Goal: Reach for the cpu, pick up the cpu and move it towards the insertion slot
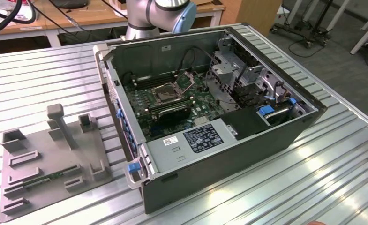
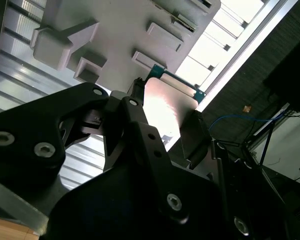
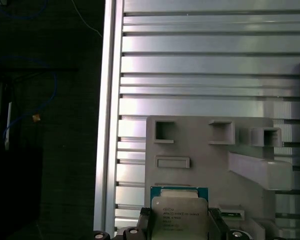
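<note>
Gripper [image 3: 180,226] is clamped on the chip [image 3: 180,214]: fingers [image 2: 196,131] pressed to two opposite edges, gap just chip-wide, nothing else in it. In both wrist views the chip sits square btwn the tips, metal top showing, green rim peeking out past one edge. Looks lifted off the grey tray [image 3: 195,150], which lies below it on the slatted table [image 3: 190,65]. That's a judgement, can't confirm the gap under it.

Step in hand, as I read it: carrying the chip to the socket [image 1: 166,92]. To do it well: chip flat, no tilt, no extra squeeze, edges only, since the underside is prob delicate. Slow & smooth so it doesn't slip in the tips. Needs enough height to pass over the wall of the pc case [image 1: 234,159], then square w/ the socket frame.

Where things are: tray at the exterior view's left, socket inside the open case on the board, well apart from the tray. So the chip is w/ the gripper over the tray, far from the socket.
</note>
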